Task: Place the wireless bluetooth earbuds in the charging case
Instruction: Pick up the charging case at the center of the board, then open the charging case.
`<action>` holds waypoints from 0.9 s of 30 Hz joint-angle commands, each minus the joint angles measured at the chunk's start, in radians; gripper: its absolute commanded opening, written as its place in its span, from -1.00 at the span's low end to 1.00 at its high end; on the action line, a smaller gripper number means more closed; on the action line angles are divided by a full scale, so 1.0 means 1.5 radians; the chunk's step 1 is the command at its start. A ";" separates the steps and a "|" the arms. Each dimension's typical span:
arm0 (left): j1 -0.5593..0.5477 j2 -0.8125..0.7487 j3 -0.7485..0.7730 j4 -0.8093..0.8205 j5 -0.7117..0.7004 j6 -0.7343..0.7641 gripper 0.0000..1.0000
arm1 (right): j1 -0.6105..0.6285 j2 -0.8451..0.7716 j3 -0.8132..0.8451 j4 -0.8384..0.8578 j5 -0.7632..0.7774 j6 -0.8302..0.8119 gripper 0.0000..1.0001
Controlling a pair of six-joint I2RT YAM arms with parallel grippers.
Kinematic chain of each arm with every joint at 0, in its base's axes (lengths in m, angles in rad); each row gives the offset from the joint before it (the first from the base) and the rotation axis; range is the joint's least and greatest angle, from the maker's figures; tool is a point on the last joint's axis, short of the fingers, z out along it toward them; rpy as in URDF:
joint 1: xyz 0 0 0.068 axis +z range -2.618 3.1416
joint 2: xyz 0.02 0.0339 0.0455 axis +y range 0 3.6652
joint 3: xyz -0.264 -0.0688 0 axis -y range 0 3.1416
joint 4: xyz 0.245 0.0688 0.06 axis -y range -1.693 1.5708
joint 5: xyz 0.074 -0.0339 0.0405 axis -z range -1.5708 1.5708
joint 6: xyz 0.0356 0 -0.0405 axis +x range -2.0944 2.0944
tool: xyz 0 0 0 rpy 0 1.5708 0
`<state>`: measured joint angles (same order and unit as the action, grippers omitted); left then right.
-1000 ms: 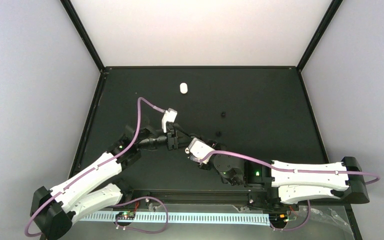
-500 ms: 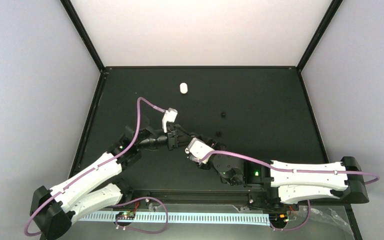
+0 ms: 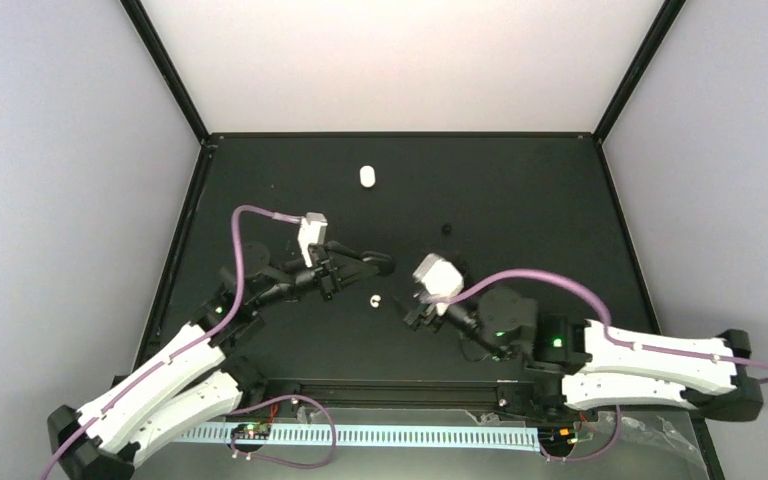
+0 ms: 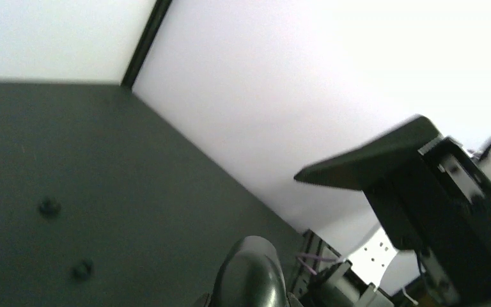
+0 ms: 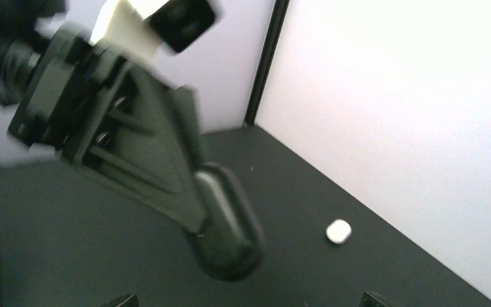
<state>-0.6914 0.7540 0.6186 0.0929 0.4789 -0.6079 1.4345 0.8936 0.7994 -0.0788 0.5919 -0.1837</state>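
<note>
My left gripper (image 3: pixel 368 265) is shut on a black oval charging case (image 4: pixel 253 274), held a little above the table; the same case (image 5: pixel 227 225) hangs at the tips of the left fingers in the right wrist view. One white curled earbud (image 3: pixel 374 300) lies on the mat just below it. Two black earbuds (image 4: pixel 49 206) (image 4: pixel 82 269) rest further right on the mat; only one (image 3: pixel 446 229) shows from above. My right gripper (image 5: pixel 248 300) stands wide open and empty, right of the white earbud, its fingertips (image 5: pixel 123 299) at the frame's bottom edge.
A small white pill-shaped case (image 3: pixel 367 176) lies shut near the far edge, also in the right wrist view (image 5: pixel 339 231). White walls with black corner posts enclose the black mat (image 3: pixel 540 200). The left arm's purple cable (image 3: pixel 245 215) loops over the left side.
The grippers were together over the mat's middle. The left one shut on the black case and pulled left; the right one opened and backed off right. The white earbud now shows on the mat.
</note>
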 commanded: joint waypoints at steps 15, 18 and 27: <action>-0.001 -0.122 -0.019 0.109 0.211 0.176 -0.97 | -0.244 -0.047 0.073 0.039 -0.622 0.283 0.77; -0.001 -0.119 -0.018 0.111 0.217 0.180 -0.97 | -0.244 -0.041 0.072 0.028 -0.621 0.284 0.76; -0.002 -0.109 -0.014 0.107 0.231 0.184 -0.97 | -0.244 -0.015 0.080 -0.014 -0.574 0.273 0.69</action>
<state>-0.6914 0.5850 0.5789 0.2184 0.7906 -0.3565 1.0744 0.8543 0.8883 -0.0669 -0.2726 0.2264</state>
